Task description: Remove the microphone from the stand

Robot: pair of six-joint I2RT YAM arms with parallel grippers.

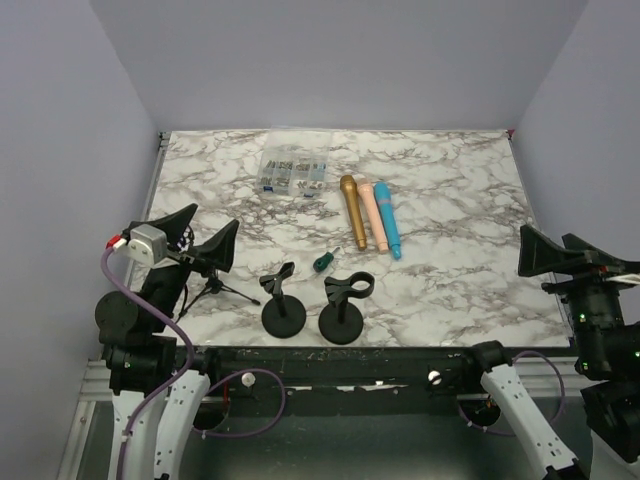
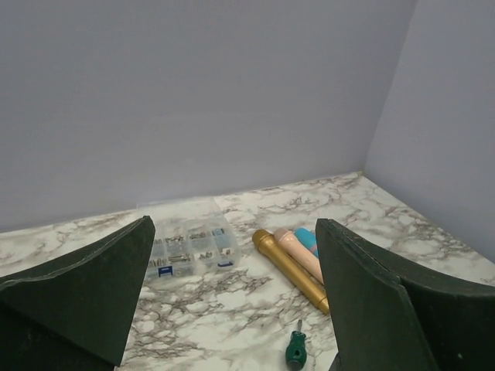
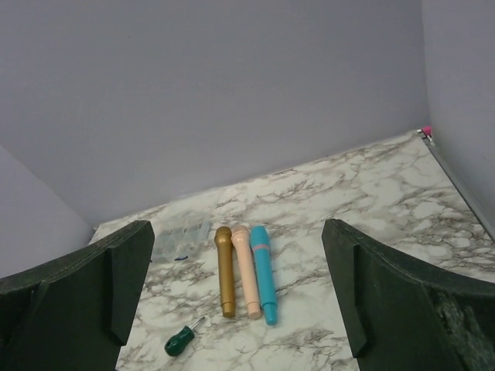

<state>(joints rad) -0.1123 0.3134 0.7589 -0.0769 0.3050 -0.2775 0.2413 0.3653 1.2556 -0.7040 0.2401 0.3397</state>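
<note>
The task does not look done yet: three microphones (image 1: 372, 212) lie flat on the worktop (image 1: 470, 200), ahead of and between the left pincer (image 2: 233, 222) and the right pincer (image 3: 236, 230), both spread wide and empty, while the two round-based stands (image 1: 284, 306) between them hold nothing.

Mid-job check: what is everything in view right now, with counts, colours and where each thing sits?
microphones: three, gold, pink and blue, lying side by side mid-table, none on a stand
round-base stands: two, black, near edge at centre, clips empty
tripod stand: one, black, near left, below the left gripper in the top view
screwdriver: one, green handle, between the microphones and the stands
parts box: one, clear, far side, left of the microphones
table: one, white and grey marble
left gripper: one, black fingers, open, holding nothing, near left
right gripper: one, black fingers, open, holding nothing, near right edge
</note>
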